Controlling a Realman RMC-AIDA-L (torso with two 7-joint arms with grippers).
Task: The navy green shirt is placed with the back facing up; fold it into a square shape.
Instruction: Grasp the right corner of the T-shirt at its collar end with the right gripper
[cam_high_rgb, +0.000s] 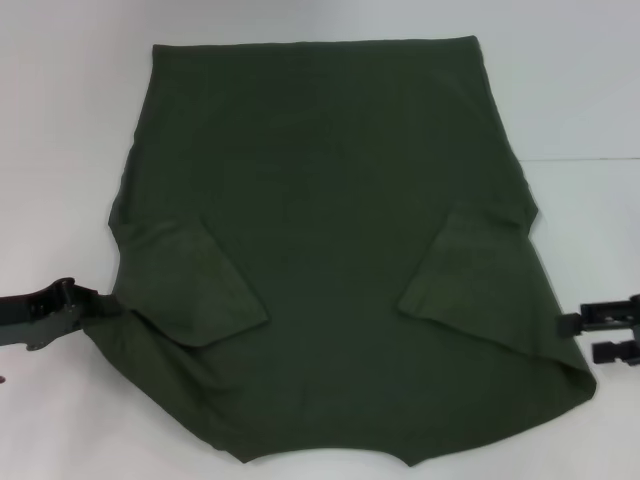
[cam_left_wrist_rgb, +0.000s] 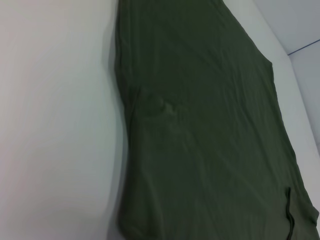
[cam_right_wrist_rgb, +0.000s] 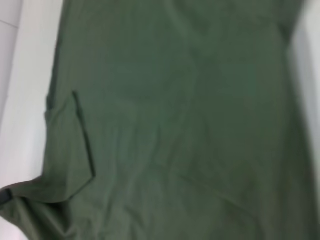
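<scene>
Although both sleeves already lie folded in over the plain back, we judge the dark green shirt (cam_high_rgb: 340, 250) to be only at the start of its folding; it spreads flat across the middle of the white table (cam_high_rgb: 60, 120), hem edge far from us toward twelve o'clock, shoulder and neck end near us at six o'clock. At nine o'clock we find our left gripper (cam_high_rgb: 55, 312) at the shirt's side edge, just beside the left sleeve (cam_high_rgb: 195, 290), which is turned onto the body; its fingers are shut, pinching the cloth at that edge. In the centre the body is one broad open panel, no lengthwise or crosswise fold yet made. Toward three o'clock the right sleeve (cam_high_rgb: 462, 275) is likewise turned inward; just beyond it our right gripper (cam_high_rgb: 610, 332) sits beside the shirt's edge, fingers apart and holding nothing as far as we see. What remains, in our view: bringing both side panels in, then folding end over end into a square.
</scene>
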